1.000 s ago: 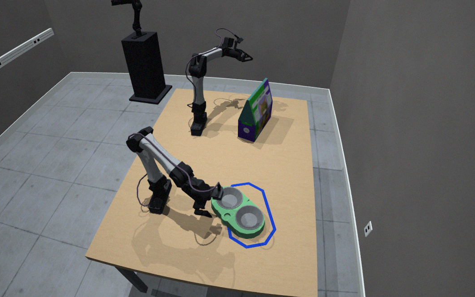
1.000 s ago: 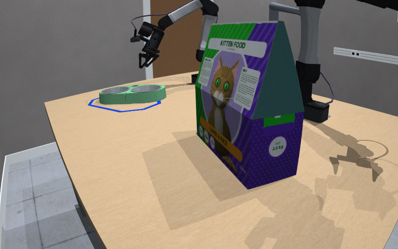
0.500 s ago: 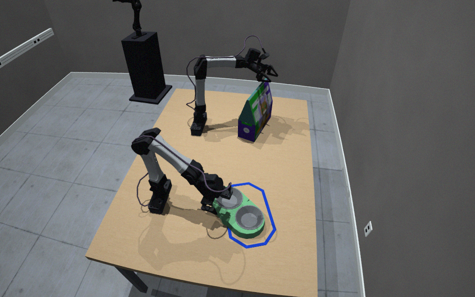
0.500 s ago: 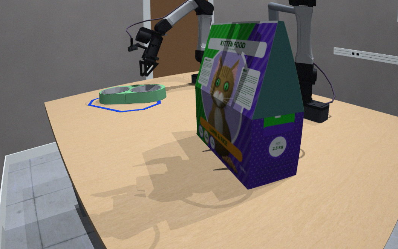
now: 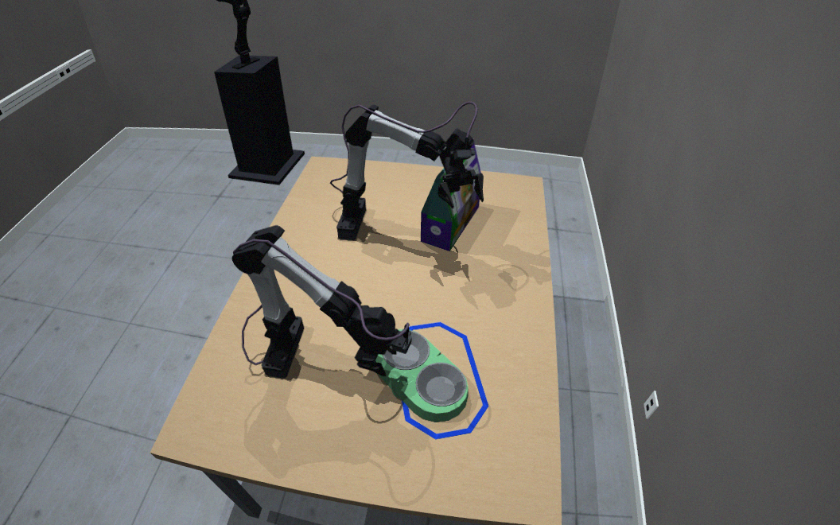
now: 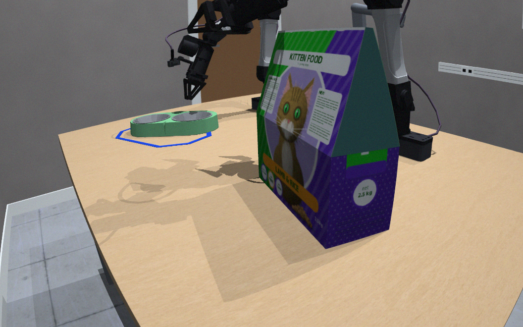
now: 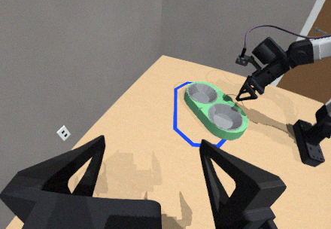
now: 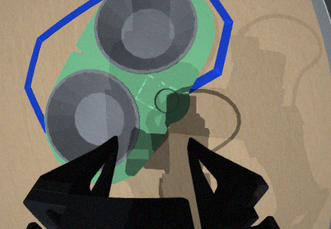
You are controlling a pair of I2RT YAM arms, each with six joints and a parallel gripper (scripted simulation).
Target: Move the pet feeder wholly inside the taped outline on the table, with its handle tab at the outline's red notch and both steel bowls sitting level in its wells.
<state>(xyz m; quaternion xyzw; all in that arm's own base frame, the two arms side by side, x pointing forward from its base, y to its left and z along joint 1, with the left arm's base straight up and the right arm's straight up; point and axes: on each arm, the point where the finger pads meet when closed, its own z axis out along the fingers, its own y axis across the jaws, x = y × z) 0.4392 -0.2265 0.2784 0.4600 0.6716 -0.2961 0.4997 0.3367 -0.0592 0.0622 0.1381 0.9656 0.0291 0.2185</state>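
The green feeder (image 5: 433, 410) (image 6: 186, 128) (image 7: 195, 108) (image 8: 86, 60) lies partly inside the blue taped outline (image 5: 476, 371) (image 6: 137, 142) (image 7: 175, 108) (image 8: 225, 46); its arm-side edge and one end overlap the tape. Both steel bowls (image 5: 441, 387) (image 8: 147, 33) look seated level. The handle tab (image 8: 180, 110), in shadow, faces the arms; no red notch shows. My right gripper (image 5: 387, 357) (image 6: 188, 98) (image 8: 153, 141) is partly open and empty above the tab-side edge, one finger over a bowl's rim. My left gripper (image 5: 462, 194) (image 7: 153, 142) is wide open and empty, high by the food box.
A tall kitten food box (image 5: 436, 227) (image 6: 296, 162) stands at the left arm's end of the table (image 5: 319, 188) (image 6: 438, 243), beside my left gripper. The table edge runs beyond the outline, on the side away from the arm bases.
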